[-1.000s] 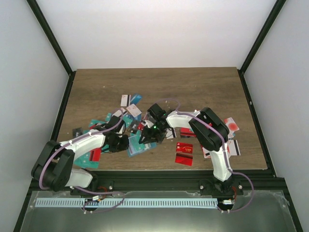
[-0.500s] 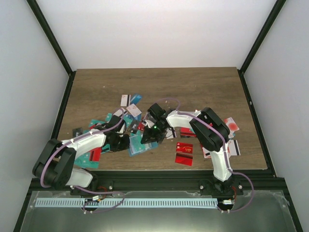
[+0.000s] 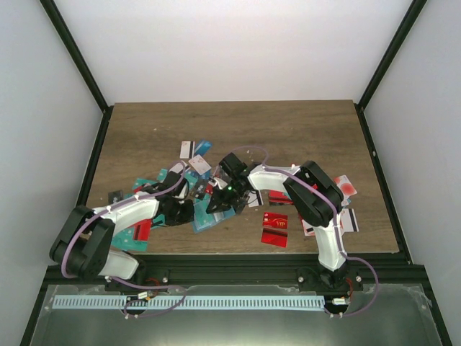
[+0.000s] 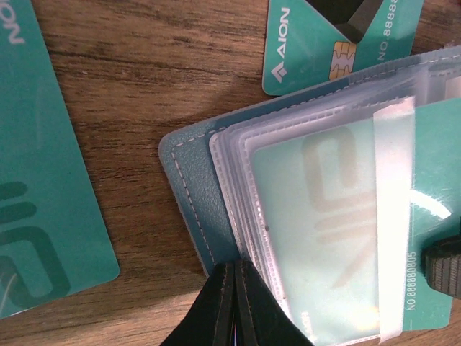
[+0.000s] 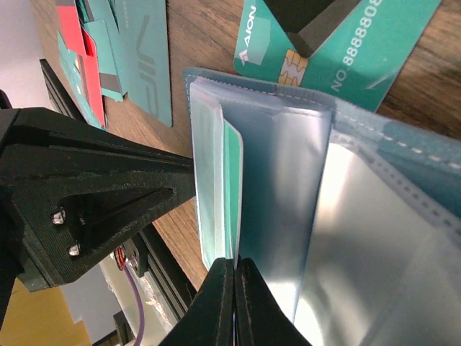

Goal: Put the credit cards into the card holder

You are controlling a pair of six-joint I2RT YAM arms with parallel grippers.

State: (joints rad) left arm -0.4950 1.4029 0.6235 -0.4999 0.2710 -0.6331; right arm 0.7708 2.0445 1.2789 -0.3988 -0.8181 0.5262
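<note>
The card holder (image 4: pixel 193 167) lies open on the wood, teal-blue cover underneath and clear sleeves fanned on top; it also shows in the top view (image 3: pixel 204 218) and the right wrist view (image 5: pixel 360 122). My left gripper (image 4: pixel 235 285) is shut on the holder's left edge, where cover and sleeves meet, and shows in the top view (image 3: pixel 184 211). My right gripper (image 5: pixel 234 285) is shut on the edge of a teal-green credit card (image 5: pixel 232 187) standing between the sleeves; it shows in the top view (image 3: pixel 220 202). The same card (image 4: pixel 324 216) lies under a clear sleeve.
Loose cards lie around: a teal AION card (image 4: pixel 317 43) beyond the holder, a teal card (image 4: pixel 43 180) to its left, a red card (image 3: pixel 274 229) near the front edge, more at the right (image 3: pixel 346 189) and at the back (image 3: pixel 186 149). The grippers are close together.
My right gripper has shifted slightly left, toward the left gripper, with the card. The left gripper and the holder have barely moved.
</note>
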